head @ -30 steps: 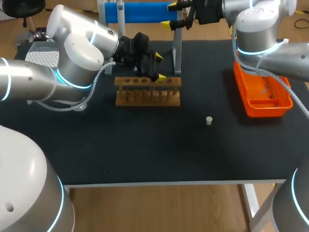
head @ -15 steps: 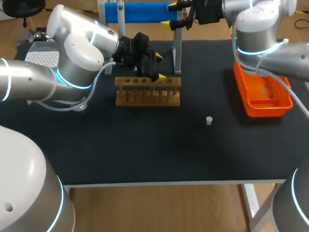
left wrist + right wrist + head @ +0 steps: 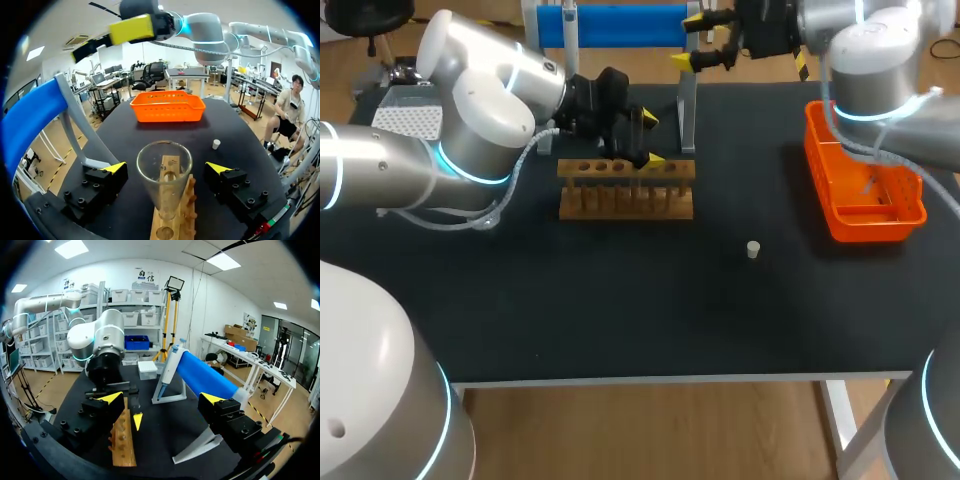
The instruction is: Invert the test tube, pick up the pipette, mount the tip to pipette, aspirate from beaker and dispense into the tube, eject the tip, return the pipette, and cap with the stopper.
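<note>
Black surface [image 3: 620,300] fills the scene, and on it a wooden rack [image 3: 626,190] stands left of centre toward the far side. An orange tray [image 3: 875,232] sits at the right. A small pale stopper [image 3: 753,249] lies alone between the two and nearer than both. Along the far edge stands a frame with a blue bar [image 3: 615,24], and the pipette [image 3: 167,365] hangs from it at the bar's left end. A white box with a dotted top [image 3: 405,118] sits at the far left.

The left arm comes in from the left, and the left gripper [image 3: 166,169] hangs over the right part of the rack with its fingers spread wide. The test tube [image 3: 165,185] stands upright in one of the rack's holes with its open mouth upward. It is between the two yellow tips, and the left wrist view shows a gap on each side, so neither finger touches it.

The right gripper [image 3: 692,40] is held high at the far edge, just beside the right end of the blue bar and above the frame's right post. Its fingers are wide apart and hold nothing. From its wrist, the bar and the hanging pipette lie ahead of it, with the rack and the left gripper beside them.
</note>
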### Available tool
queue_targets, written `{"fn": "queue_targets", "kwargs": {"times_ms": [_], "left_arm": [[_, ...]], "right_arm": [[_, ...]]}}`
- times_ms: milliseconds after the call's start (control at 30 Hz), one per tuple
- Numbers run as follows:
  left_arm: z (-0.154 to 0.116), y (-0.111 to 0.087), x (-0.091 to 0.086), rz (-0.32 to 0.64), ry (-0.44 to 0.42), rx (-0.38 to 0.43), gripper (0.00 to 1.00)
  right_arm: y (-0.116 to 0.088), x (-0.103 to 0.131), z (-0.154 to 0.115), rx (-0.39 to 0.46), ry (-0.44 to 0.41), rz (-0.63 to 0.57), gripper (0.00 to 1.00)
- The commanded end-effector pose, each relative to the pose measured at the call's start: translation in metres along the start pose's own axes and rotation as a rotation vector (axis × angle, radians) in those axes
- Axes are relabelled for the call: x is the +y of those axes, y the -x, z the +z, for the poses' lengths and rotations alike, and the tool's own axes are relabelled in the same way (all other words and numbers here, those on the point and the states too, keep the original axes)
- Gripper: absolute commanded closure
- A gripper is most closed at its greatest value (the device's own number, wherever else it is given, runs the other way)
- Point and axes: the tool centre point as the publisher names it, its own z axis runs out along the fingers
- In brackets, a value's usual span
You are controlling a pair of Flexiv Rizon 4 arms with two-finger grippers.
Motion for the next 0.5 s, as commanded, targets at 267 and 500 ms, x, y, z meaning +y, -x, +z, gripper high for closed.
{"fn": "queue_targets", "kwargs": {"times_ms": [267, 500], "left_arm": [[0.000, 0.001, 0.000, 0.000, 0.000, 0.003, 0.00], [0.000, 0.001, 0.000, 0.000, 0.000, 0.003, 0.00]], "right_arm": [[-0.076, -0.044, -0.131, -0.014, 0.001, 0.028, 0.00], [-0.111, -0.085, -0.167, -0.032, -0.030, 0.078, 0.00]]}}
